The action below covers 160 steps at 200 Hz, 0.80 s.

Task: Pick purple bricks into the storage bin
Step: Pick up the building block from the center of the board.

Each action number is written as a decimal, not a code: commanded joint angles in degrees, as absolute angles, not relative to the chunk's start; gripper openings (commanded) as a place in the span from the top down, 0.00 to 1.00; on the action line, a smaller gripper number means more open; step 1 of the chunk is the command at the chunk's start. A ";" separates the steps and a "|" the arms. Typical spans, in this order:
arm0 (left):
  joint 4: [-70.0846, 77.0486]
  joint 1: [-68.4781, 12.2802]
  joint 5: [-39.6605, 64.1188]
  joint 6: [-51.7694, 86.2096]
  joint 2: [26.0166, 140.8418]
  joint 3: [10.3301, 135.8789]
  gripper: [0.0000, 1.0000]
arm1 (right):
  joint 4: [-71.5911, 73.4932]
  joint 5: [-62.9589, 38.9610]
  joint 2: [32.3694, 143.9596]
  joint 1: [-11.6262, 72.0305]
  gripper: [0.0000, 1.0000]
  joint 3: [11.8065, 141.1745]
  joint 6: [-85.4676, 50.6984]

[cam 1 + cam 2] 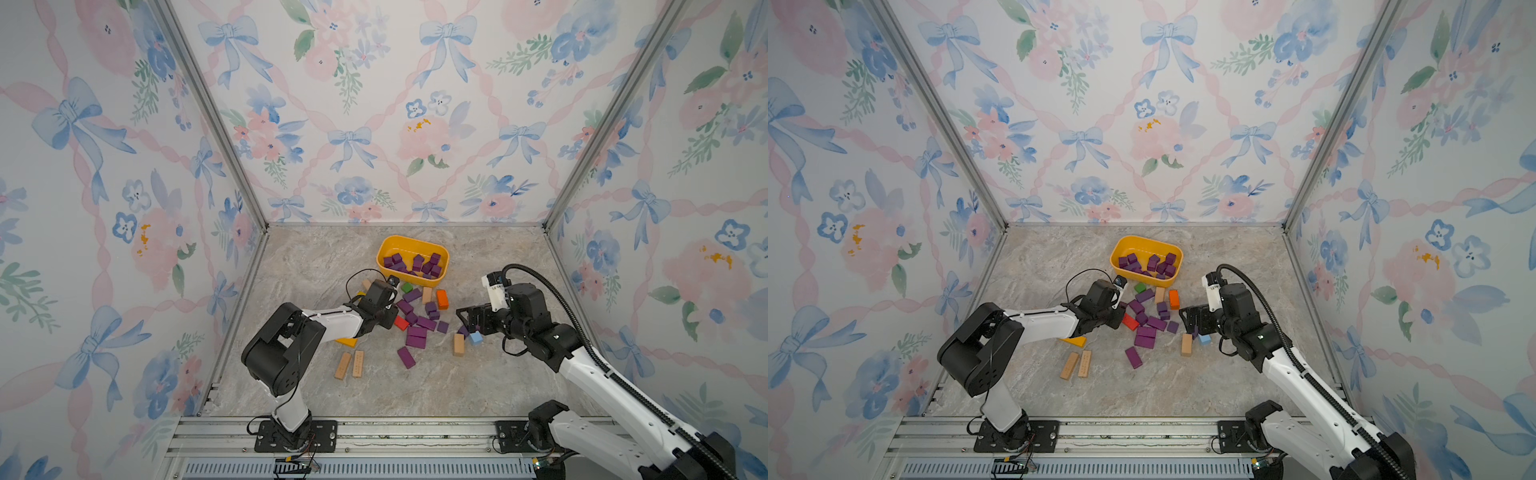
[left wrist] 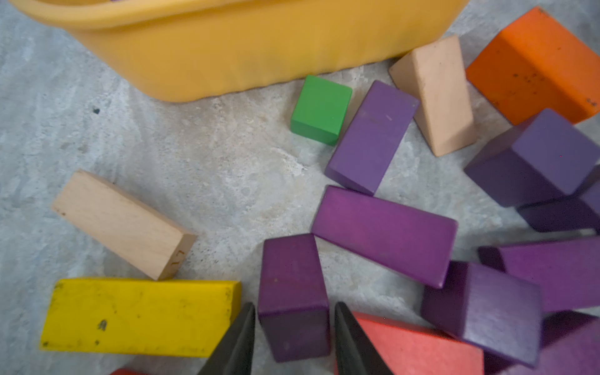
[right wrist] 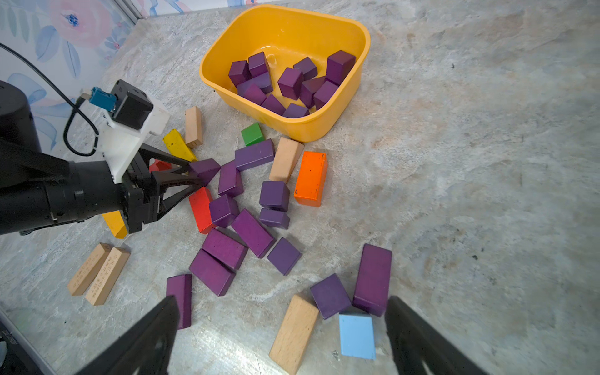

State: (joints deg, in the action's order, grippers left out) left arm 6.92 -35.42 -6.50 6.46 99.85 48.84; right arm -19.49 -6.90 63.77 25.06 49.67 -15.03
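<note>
Well, grey marbled bench (image 1: 498,374), flowery papered walls (image 1: 374,124) all round; left claw (image 3: 196,177) straddles a purple brick (image 3: 207,168), right claw (image 3: 282,302) hangs spread wide.

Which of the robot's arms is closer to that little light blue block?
Right. The light blue block lies right beside the open right gripper. The left gripper, partly open around a purple brick, is much farther off, toward the robot's left.
</note>
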 commanded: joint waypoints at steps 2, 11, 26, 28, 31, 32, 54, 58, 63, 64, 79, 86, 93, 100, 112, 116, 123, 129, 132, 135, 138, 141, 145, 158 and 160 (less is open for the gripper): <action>6.06 -34.98 -5.45 7.18 101.40 50.60 0.56 | -20.91 -6.76 65.00 24.35 0.03 50.03 -15.33; 5.94 -34.97 -5.62 7.42 101.75 51.01 0.56 | -21.00 -6.77 64.96 24.25 0.03 50.09 -15.29; 5.71 -35.00 -5.71 7.77 102.39 51.48 0.57 | -21.18 -6.68 64.96 24.16 0.03 50.07 -15.29; 5.71 -34.92 -5.65 7.81 102.48 51.54 0.57 | -21.20 -6.70 64.95 24.12 0.03 50.09 -15.23; 5.60 -34.95 -5.77 7.89 102.65 51.62 0.58 | -21.25 -6.68 64.97 24.05 0.03 50.10 -15.25; 5.57 -34.97 -5.70 7.90 102.69 51.65 0.58 | -21.26 -6.68 64.96 24.02 0.03 50.10 -15.27; 5.36 -34.95 -5.87 8.35 103.27 51.85 0.65 | -21.34 -6.68 65.03 23.92 0.03 50.03 -15.29; 5.36 -34.97 -5.89 8.39 103.27 51.85 0.66 | -21.36 -6.68 65.02 23.91 0.03 50.09 -15.37; 5.36 -34.97 -5.94 8.44 103.38 51.81 0.67 | -21.44 -6.72 64.95 23.90 0.03 50.09 -15.31; 5.36 -35.02 -5.96 8.44 103.37 51.83 0.68 | -21.44 -6.75 64.95 23.90 0.03 50.10 -15.35; 5.36 -34.97 -5.98 8.48 103.56 52.03 0.72 | -21.70 -6.90 64.82 23.90 0.03 50.07 -15.57; 5.32 -34.97 -5.76 8.37 103.56 52.24 0.75 | -21.96 -6.85 64.81 23.86 0.03 50.11 -15.81; 5.21 -34.98 -5.77 8.42 103.59 52.40 0.76 | -22.29 -7.02 64.93 23.78 0.03 50.17 -16.14; 5.11 -34.99 -5.81 8.52 103.40 52.55 0.77 | -22.77 -7.32 64.95 23.74 0.03 50.23 -16.42; 5.02 -34.98 -5.97 8.69 102.97 52.64 0.78 | -23.58 -7.72 65.09 23.65 0.03 50.43 -16.83; 5.02 -34.98 -5.90 8.74 102.79 52.60 0.78 | -23.86 -7.73 65.05 23.70 0.03 50.38 -16.93; 5.03 -34.98 -5.98 8.89 102.34 52.77 0.79 | -24.23 -7.62 65.11 23.71 0.03 50.41 -16.99; 5.03 -34.98 -6.02 8.96 101.95 52.89 0.79 | -24.43 -7.51 64.98 23.66 0.03 50.22 -17.13; 5.01 -34.98 -6.06 9.04 101.73 52.97 0.79 | -24.52 -7.35 64.87 23.69 0.03 50.12 -17.20; 5.01 -34.98 -6.05 9.12 101.56 53.05 0.79 | -24.52 -7.34 64.70 23.67 0.03 49.99 -17.34; 5.01 -34.99 -6.14 9.18 101.27 53.15 0.79 | -24.48 -7.17 64.66 23.69 0.03 49.94 -17.46; 5.01 -35.06 -6.15 9.22 101.05 53.17 0.79 | -24.37 -7.00 64.61 23.62 0.03 49.75 -17.59; 5.01 -35.11 -6.15 9.31 100.70 53.34 0.79 | -24.24 -6.95 64.37 23.64 0.03 49.47 -17.86; 5.03 -35.17 -6.30 9.66 99.69 54.12 0.81 | -23.50 -6.81 64.06 23.58 0.03 48.42 -19.41; 5.02 -35.16 -6.32 9.73 99.52 54.22 0.81 | -23.37 -6.89 64.07 23.58 0.03 48.25 -19.73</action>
State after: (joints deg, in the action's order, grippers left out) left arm 5.67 -35.42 -6.35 8.19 102.26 52.01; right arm -22.72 -7.09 63.77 24.34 49.67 -16.97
